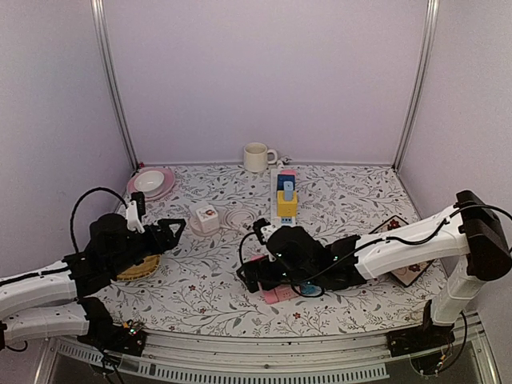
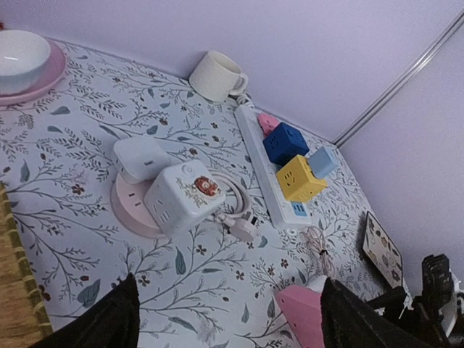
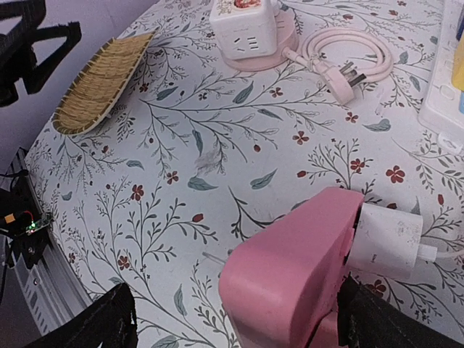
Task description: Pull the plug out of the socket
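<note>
A pink socket (image 3: pixel 290 268) lies on the flowered table with a white plug (image 3: pixel 388 239) pushed into its right end. It also shows in the top view (image 1: pixel 274 294) and low in the left wrist view (image 2: pixel 304 308). My right gripper (image 3: pixel 232 319) is open, with its jaws wide either side of the socket. The right finger is close against the plug end and the left finger is well clear. In the top view the right gripper (image 1: pixel 258 276) sits over the socket. My left gripper (image 1: pixel 172 232) is open and empty, above the table at the left.
A white cube socket (image 2: pixel 181 194) on a pink round base has a coiled cable (image 2: pixel 243 217). A white power strip (image 2: pixel 264 163) holds blue and yellow cubes. A mug (image 2: pixel 216 75), a bowl on a pink plate (image 2: pixel 22 58), a woven tray (image 1: pixel 136 268) and a card (image 1: pixel 408 272) are around.
</note>
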Tool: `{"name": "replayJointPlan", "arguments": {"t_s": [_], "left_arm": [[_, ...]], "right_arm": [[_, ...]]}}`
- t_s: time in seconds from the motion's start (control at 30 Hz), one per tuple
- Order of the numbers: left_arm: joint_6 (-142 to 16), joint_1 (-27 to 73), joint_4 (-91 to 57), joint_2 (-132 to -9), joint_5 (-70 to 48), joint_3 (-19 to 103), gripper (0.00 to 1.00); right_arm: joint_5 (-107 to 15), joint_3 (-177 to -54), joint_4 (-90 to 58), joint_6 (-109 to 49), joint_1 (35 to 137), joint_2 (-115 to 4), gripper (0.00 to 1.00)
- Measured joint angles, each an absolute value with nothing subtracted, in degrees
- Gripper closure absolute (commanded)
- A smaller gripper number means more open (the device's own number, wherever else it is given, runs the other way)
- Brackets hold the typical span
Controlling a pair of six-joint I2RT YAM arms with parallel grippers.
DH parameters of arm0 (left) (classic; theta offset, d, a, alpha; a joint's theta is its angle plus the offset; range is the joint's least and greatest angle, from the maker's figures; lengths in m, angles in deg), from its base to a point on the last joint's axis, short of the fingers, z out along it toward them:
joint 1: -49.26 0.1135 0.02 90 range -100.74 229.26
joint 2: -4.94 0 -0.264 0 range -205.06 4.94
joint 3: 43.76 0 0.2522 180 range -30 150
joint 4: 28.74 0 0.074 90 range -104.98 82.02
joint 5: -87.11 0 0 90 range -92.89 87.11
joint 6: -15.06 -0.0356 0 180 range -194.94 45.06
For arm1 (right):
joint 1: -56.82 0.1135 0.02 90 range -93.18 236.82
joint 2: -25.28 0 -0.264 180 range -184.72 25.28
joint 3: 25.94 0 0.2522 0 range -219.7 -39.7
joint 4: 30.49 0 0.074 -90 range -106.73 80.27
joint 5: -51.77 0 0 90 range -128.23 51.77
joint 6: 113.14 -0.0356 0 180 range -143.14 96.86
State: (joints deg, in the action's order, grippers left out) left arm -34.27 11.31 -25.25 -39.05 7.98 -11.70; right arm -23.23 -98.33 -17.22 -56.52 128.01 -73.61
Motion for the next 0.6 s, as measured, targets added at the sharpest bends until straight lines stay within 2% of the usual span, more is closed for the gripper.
{"name": "replayJointPlan", "arguments": {"t_s": [0.17,0.3,0.6], "left_arm": [[-28.4,1.0,-23.1,-38.3,10.1,-14.2,0.14],[-26.8,-6.4,-22.1,-43.7,13.2,-13.2,0.15],[-26.6,-18.8,-17.2,-61.9,19.0,1.6,0.15]], "right_arm": [[-20.2,-93.0,-16.3,-57.2,128.0,-64.3,0.01],[-18.2,-87.3,-16.0,-58.6,126.9,-55.5,0.01],[-19.3,-78.3,-14.8,-62.6,122.2,-51.5,0.01]]}}
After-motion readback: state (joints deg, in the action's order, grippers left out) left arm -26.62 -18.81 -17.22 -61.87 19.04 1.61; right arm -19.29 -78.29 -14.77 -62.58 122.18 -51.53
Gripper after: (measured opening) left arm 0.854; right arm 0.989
